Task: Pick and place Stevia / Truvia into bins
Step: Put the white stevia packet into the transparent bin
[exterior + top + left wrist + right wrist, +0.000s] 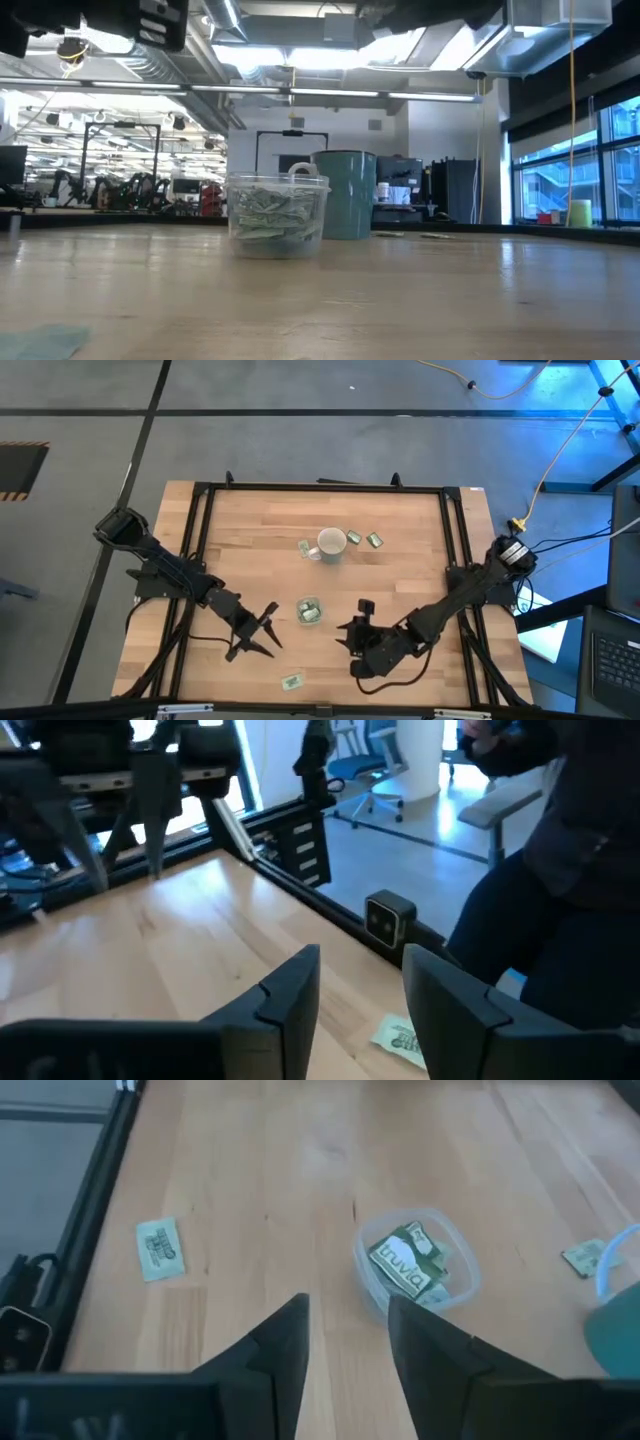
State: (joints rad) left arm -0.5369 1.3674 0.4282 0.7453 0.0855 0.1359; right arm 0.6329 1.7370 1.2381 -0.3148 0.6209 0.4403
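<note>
A clear plastic cup (pixel 308 611) (pixel 415 1265) stands mid-table with several green and white Truvia sachets inside. One loose sachet (pixel 292 681) (pixel 160 1248) lies flat near the table's front edge. Three more lie around the teal mug (pixel 332 545): one (pixel 304 547) to its left and two (pixel 354 538) (pixel 375 540) to its right. My left gripper (pixel 272 628) (pixel 360 965) hovers open to the left of the cup, pointing toward the front-edge sachet (pixel 400 1038). My right gripper (pixel 352 635) (pixel 345 1305) hovers open to the right of the cup, with nothing between its fingers.
A black frame (pixel 200 520) runs around the tabletop. A person sits beyond the table's near edge (pixel 560 870). Bare wood lies between the cup and the front edge. In the low view the cup (pixel 278 215) stands in front of the mug (pixel 345 195).
</note>
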